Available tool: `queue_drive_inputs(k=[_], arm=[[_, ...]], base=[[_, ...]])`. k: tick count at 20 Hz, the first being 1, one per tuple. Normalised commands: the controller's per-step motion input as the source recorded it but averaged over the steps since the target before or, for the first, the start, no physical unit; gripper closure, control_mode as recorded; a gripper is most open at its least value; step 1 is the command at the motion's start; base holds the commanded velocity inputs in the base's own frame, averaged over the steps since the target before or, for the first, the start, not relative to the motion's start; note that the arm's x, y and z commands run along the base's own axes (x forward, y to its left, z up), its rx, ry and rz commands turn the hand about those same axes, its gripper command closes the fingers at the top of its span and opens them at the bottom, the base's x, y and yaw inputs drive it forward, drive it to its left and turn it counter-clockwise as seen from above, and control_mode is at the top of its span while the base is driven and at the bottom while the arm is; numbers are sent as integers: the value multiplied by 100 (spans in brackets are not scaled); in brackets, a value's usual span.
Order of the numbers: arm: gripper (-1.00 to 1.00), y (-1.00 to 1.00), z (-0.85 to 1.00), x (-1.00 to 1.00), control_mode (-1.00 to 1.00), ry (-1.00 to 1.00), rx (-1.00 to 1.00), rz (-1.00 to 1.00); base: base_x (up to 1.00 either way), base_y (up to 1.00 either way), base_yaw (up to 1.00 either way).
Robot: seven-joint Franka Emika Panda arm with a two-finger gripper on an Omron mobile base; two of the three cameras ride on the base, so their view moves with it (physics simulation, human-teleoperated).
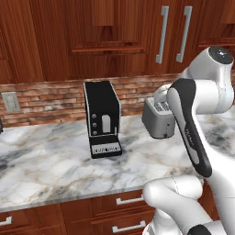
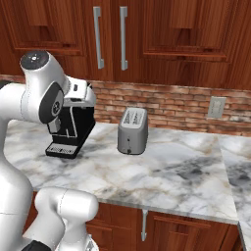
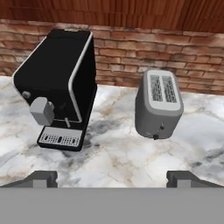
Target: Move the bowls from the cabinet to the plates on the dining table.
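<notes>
2 bowls are what I'm after, and neither is out on the counter (image 1: 55,160); I judge they sit behind the closed cabinet (image 2: 147,34) doors on the wall above. The doors hide whatever is inside, so I can't tell which side holds them.

My pincer (image 3: 112,179) hangs over the counter with its tips spread wide apart and nothing between them. In front of me stand a black coffee machine (image 3: 59,87) on the left and a grey toaster (image 3: 157,103) on the right, well apart, both near the brick wall (image 3: 131,48) at the far side.

The 2 bar handles (image 2: 110,37) hang side by side where the doors meet. I judge I should take 1 at mid-length, tips either side of the bar, and pull outward.

As for the bowls, I expect them stiff, smooth and rather light, probably breakable if dropped. The rim looks like the place to hold: 1 tip inside the wall, 1 outside, kept level. A glazed wall may slip, so a firm squeeze and a slow carry seem wise.

The toaster slots look empty from above. The plates and dining table lie elsewhere.
</notes>
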Motion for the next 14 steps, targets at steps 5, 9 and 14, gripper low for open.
queue_drive_inputs(k=[5, 9, 14], arm=[[-100, -18, 29, -8, -100, -8, 0, 0], [-100, -15, 24, -2, -100, -7, 0, 0], [-100, -18, 25, 0, -100, -9, 0, 0]], base=[[0, 0, 0], [0, 0, 0], [0, 0, 0]])
